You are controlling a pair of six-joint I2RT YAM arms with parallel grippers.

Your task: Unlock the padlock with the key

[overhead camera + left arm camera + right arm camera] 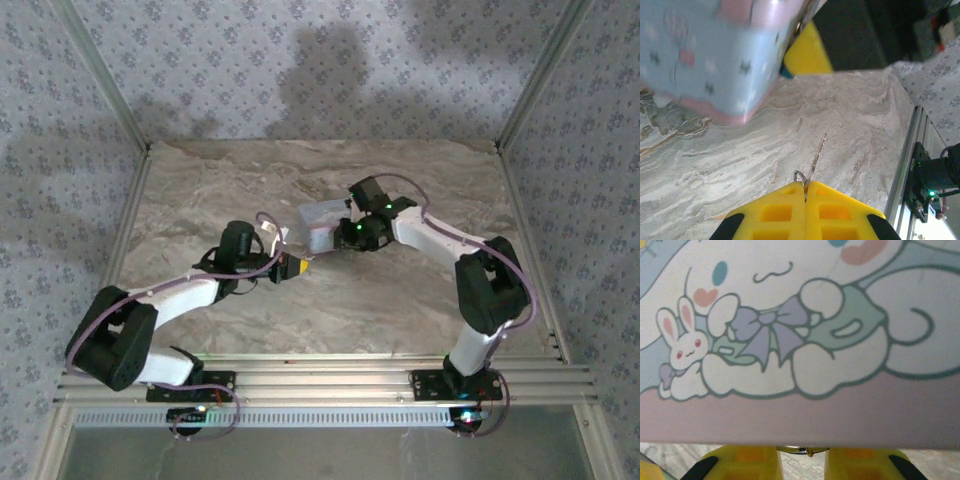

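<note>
Left gripper (805, 195) clamped on key (816, 155), blade toward cartoon-printed blue box (715, 60), right gripper (802, 456) at box edge, grip unclear

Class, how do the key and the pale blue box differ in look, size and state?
The key is a thin bare metal sliver; the box is pale blue, pink-edged, cartoon-printed. The key is far smaller than the box. The key is pinched in the shut left gripper; whether the box is gripped I cannot tell. Both sit close together.
</note>
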